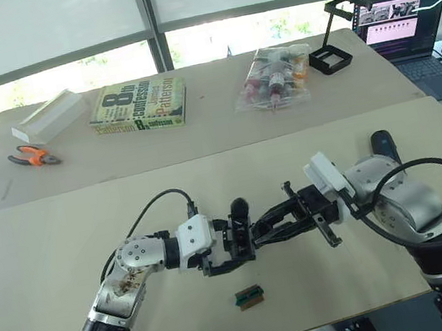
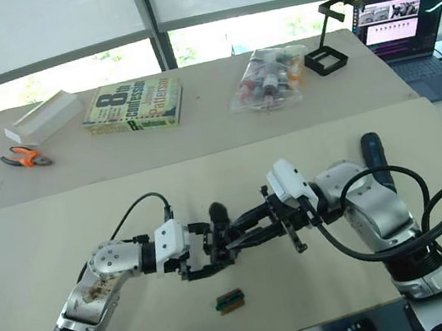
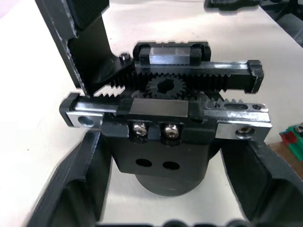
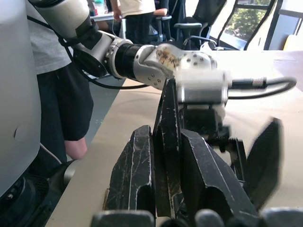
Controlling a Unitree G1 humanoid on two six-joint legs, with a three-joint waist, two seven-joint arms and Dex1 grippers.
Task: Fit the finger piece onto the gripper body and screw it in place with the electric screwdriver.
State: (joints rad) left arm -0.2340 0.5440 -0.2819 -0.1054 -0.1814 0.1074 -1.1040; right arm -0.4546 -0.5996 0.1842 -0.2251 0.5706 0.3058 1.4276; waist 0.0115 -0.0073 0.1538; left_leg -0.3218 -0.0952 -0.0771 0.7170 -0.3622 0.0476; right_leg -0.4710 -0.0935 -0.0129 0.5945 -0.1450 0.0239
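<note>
The gripper body point(image 1: 235, 236), a black block with one pointed finger sticking up, is held just above the middle of the near table, with my left gripper point(image 1: 223, 252) open around its round base. The left wrist view shows its toothed racks and centre gear point(image 3: 163, 87) between my fingers point(image 3: 75, 189). My right gripper point(image 1: 271, 229) meets it from the right and is shut on the finger piece point(image 4: 168, 137), a black wedge pressed against the body. The electric screwdriver point(image 1: 381, 142) lies on the table behind my right arm, partly hidden.
A small green-and-brown block point(image 1: 249, 296) lies near the front edge. On the far table are a book point(image 1: 140, 105), orange pliers point(image 1: 33, 156), a white box point(image 1: 48, 115), a bag of bottles point(image 1: 272, 77), a black stand point(image 1: 330, 56) and a laptop point(image 1: 403, 30).
</note>
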